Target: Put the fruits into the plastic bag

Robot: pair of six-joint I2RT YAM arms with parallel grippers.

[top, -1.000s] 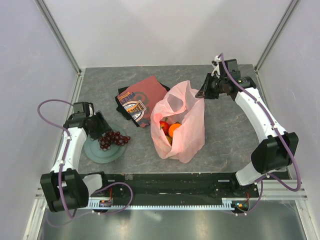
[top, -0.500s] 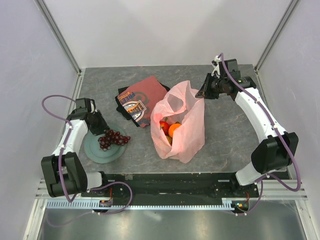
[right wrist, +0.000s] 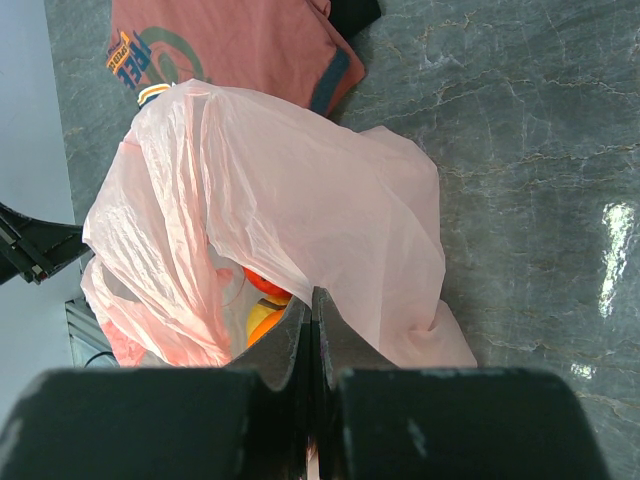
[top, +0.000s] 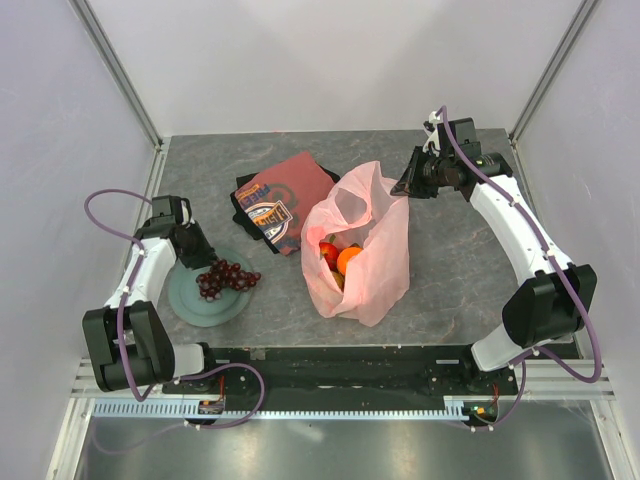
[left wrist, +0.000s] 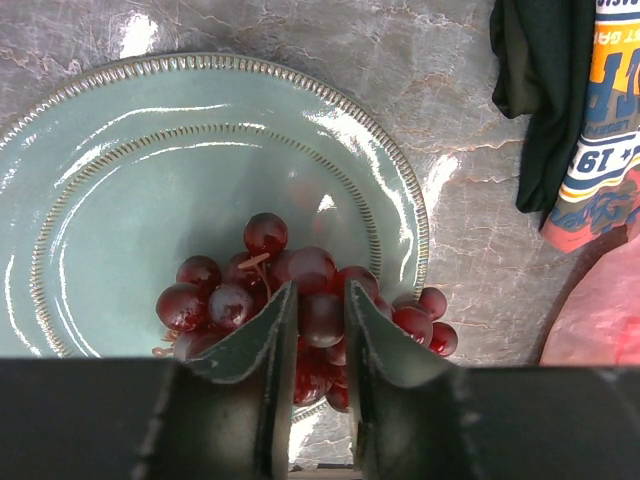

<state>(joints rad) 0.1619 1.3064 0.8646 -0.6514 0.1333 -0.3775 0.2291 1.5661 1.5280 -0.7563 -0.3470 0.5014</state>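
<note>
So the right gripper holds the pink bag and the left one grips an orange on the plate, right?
Not an orange: the left wrist view shows the left gripper gripping grapes on the plate. The right gripper does hold the pink bag.

Smooth, glossy skins on the grapes (left wrist: 305, 270); the plate (left wrist: 120, 180) under them is glazed and shiny, ribbed at the rim. The bag (right wrist: 300, 190) is thin, crinkled, translucent plastic film. Printed cloth (right wrist: 220, 40) – matt. Worktop (left wrist: 470, 120) – grey, marbled, faintly glossy.

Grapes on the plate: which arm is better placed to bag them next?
Left. The left gripper pinches the grapes on the plate; the right gripper is shut on the plastic bag, holding it open.
</note>
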